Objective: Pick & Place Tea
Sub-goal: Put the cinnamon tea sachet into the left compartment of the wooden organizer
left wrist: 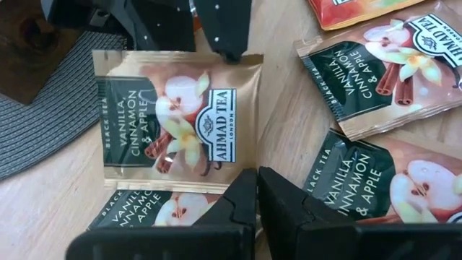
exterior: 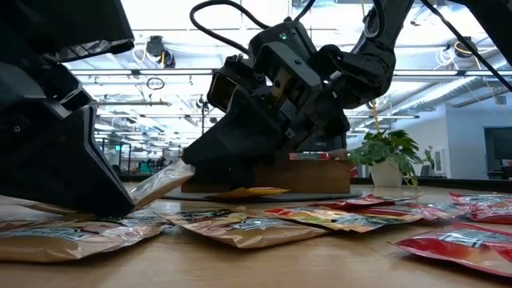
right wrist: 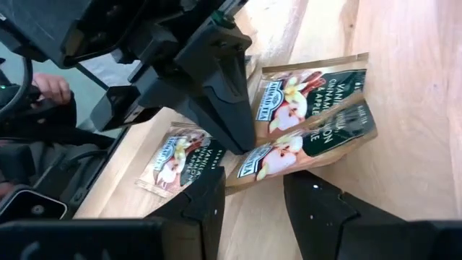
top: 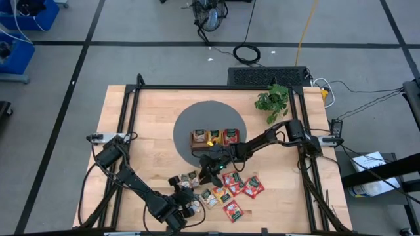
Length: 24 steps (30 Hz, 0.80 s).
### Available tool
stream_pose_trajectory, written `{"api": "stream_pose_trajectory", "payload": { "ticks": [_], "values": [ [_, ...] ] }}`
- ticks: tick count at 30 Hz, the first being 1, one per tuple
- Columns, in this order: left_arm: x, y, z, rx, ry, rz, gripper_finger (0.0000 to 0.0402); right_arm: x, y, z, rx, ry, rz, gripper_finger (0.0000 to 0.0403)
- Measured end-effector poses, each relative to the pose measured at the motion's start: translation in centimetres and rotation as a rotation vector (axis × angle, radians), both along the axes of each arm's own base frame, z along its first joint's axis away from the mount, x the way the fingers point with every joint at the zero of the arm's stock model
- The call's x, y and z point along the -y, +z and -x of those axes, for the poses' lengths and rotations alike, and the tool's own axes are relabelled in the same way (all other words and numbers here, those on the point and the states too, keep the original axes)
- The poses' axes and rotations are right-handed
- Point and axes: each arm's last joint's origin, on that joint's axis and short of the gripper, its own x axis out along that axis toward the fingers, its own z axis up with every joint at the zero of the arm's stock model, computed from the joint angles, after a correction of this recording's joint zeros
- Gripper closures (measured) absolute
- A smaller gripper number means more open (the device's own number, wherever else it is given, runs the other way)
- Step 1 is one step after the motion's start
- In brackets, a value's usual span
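Several flat tea sachets (top: 233,190) lie loose on the near part of the wooden table, red, yellow and dark green. My left gripper (left wrist: 258,189) is shut on one dark green and gold "Vanilla Cinnamon & Apple" sachet (left wrist: 180,119). My right gripper (right wrist: 253,206) is open. Its two fingers stand on either side of that sachet's free edge (right wrist: 278,173), opposite my left gripper (right wrist: 216,94). In the low view my right gripper (exterior: 240,144) is just past the sachet's raised end. More green sachets (left wrist: 404,65) lie flat under and beside the held one. My left gripper pinches the green sachet between its two fingers at the lower edge near a corner (left wrist: 227,186), coming low from the table's near left. The sachet (exterior: 160,184) sticks out of the fingers, tilted upward and clear of the table, with its free end toward my right gripper.
A long wooden tray (top: 213,137) holding sachets sits on a round grey mat (top: 190,121) at the table's middle. A potted plant (top: 272,99) stands at the far right. Black frame rails (top: 125,124) run along the table's edges. A person's hand (right wrist: 50,87) shows beyond the table.
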Motion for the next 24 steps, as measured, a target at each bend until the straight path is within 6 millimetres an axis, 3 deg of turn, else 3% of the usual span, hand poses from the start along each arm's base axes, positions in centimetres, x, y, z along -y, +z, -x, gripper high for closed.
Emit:
{"api": "stream_pose_trajectory", "payload": {
  "ticks": [13,24],
  "values": [
    [0.0,2.6,0.1,0.008,-0.058,0.019,0.0376,0.2,-0.3,0.1,-0.023,-0.038,0.051,0.0272],
    [0.0,2.6,0.4,-0.025,-0.031,0.068,0.0376,-0.4,-0.3,0.2,-0.011,-0.016,0.063,0.0273]
  ]
}}
